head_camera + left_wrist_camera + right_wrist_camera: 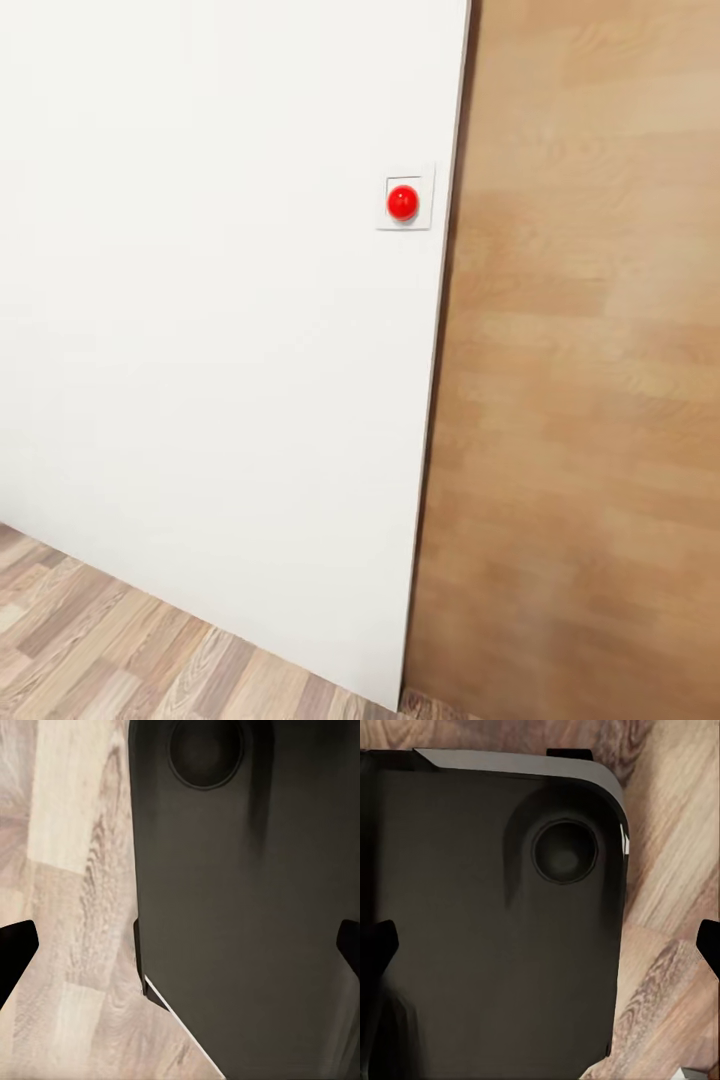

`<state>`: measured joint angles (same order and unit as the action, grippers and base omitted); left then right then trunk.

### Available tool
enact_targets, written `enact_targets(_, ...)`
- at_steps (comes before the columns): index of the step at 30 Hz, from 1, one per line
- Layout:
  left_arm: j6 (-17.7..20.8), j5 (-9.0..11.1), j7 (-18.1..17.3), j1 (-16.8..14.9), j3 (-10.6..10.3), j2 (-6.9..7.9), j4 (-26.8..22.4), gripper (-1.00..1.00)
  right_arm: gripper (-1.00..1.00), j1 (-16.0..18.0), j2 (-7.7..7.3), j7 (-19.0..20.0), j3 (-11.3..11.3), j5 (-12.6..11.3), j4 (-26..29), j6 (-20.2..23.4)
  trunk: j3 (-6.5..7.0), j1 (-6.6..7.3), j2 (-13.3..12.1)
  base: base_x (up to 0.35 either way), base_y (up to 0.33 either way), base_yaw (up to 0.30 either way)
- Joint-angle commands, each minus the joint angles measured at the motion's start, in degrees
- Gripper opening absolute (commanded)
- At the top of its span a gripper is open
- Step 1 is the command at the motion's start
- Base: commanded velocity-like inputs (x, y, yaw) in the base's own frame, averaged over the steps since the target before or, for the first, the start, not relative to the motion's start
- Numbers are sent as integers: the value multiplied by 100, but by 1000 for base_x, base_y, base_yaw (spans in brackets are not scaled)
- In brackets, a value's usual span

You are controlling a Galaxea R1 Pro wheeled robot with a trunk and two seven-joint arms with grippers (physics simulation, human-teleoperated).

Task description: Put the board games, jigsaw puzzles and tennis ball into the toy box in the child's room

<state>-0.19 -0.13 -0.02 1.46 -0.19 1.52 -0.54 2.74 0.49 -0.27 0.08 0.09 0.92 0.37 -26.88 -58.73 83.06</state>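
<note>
The toys, the toy box, the bed and the table are out of view. In the left wrist view my left gripper [180, 952] is open, its black fingertips [15, 952] at the picture's two edges with nothing held between them. Beyond it lie my own dark base [240, 907] and the wood-plank floor [67, 907]. My right gripper [540, 949] is open too and holds nothing, hanging over the dark base [495, 930] and the floor [675, 870].
Close ahead in the head view stands a white wall [200, 300] with a red round button [403, 201] on a small white plate. A wooden door [580, 400] adjoins it on the right. Wood-plank floor [100, 650] shows at the lower left.
</note>
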Motion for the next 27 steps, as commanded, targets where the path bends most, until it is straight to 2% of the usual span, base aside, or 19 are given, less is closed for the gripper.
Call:
enact_targets(1,-7,-2,0,3,-5,7,-6,100,100,17,1,-4,-3,1,7,15,-4,0,2,0,0,236)
enact_targets(27,-16,-4,2,4,-16,17,-23,100,100,209,-5,-10,-8,0,22,65,-4,0,2,0,0,283)
